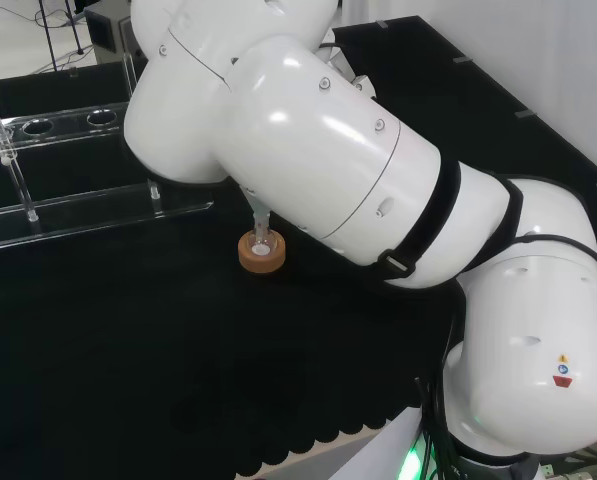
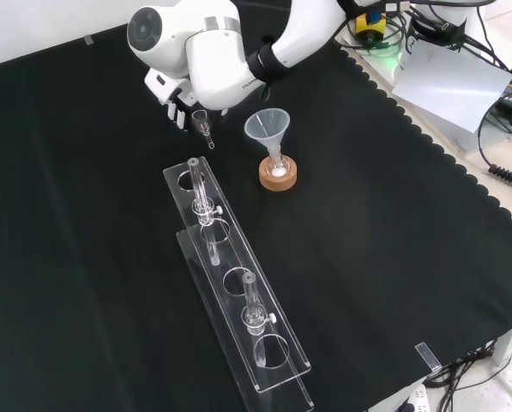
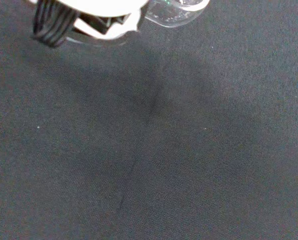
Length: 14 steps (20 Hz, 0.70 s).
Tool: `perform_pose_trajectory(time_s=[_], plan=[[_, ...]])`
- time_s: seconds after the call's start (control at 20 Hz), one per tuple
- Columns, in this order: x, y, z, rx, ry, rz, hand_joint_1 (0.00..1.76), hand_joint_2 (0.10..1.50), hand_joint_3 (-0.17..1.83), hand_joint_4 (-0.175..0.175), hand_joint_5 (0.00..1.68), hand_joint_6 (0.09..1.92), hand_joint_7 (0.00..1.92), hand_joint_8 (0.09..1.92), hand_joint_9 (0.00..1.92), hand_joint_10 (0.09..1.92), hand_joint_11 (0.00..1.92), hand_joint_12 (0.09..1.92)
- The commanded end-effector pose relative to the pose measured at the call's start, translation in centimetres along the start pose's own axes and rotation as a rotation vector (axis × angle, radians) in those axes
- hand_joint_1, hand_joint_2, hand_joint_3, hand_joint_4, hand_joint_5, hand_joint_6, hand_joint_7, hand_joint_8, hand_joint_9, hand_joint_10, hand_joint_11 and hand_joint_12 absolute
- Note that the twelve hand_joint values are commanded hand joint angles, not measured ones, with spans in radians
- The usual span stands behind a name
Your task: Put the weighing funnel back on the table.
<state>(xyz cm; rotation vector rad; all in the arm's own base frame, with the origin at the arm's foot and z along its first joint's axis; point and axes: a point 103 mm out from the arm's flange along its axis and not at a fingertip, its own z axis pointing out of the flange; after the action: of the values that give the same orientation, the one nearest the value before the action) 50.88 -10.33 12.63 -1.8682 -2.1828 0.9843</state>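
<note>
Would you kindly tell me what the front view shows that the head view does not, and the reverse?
Front view's extras: the black and white hand, a small clear weighing funnel just below it, and the cone of the big clear funnel. Head view's extra: the arm's wide white lower link. Both: the cork ring under the small flask, the clear plastic rack and the black cloth.

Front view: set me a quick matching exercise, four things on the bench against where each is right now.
1 weighing funnel
2 funnel
3 cork ring
4 clear rack

A under the small flask
B held by the hand
C long, holding upright tubes
D mouth up, stem in the flask

Pairs: 1-B; 2-D; 3-A; 4-C.
</note>
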Motion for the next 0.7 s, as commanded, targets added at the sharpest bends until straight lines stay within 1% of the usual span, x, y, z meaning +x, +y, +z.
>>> perform_pose_trajectory(time_s=[0.05,0.25,0.6,0.7], plan=[[-0.1,0.3,0.3,0.005,0.014,-0.007,1.09,0.67,0.77,0.156,1.12,0.99,0.81,0.68,1.14,0.4,0.84,1.04],[-0.2,0.4,0.6,0.007,0.026,-0.017,1.09,0.67,0.77,0.154,1.12,0.99,0.81,0.68,1.14,0.4,0.84,1.04],[-0.4,0.8,1.3,0.014,0.027,-0.029,1.09,0.67,0.77,0.151,1.12,0.99,0.81,0.68,1.14,0.4,0.84,1.04],[-0.3,1.1,1.5,0.015,0.026,-0.025,1.09,0.67,0.76,0.15,1.12,0.99,0.81,0.68,1.14,0.4,0.84,1.04]])
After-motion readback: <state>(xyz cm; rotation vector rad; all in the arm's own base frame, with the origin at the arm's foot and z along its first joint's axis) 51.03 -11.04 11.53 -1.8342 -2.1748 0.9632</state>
